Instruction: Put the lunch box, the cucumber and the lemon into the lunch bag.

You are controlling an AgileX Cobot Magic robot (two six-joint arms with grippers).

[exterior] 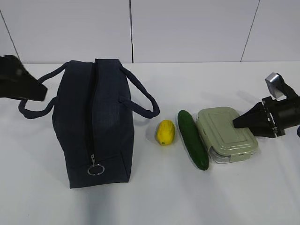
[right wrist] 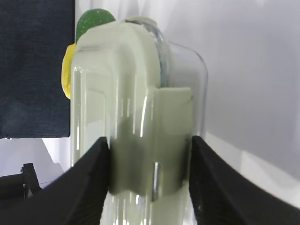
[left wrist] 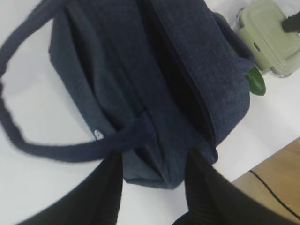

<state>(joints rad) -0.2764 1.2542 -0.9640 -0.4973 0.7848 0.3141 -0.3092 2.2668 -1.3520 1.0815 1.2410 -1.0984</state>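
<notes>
Left pincer [left wrist: 152,187] grips the left handle of the lunch bag [exterior: 96,122], so looks like it's lifting the bag. Zipper looks open, ring pull [exterior: 95,169] at the near end. Going right: lemon [exterior: 165,132], cucumber [exterior: 192,139], lunch box [exterior: 225,132]. Right pincer [right wrist: 150,159] straddles the box's right end. Next it needs to lift.
</notes>
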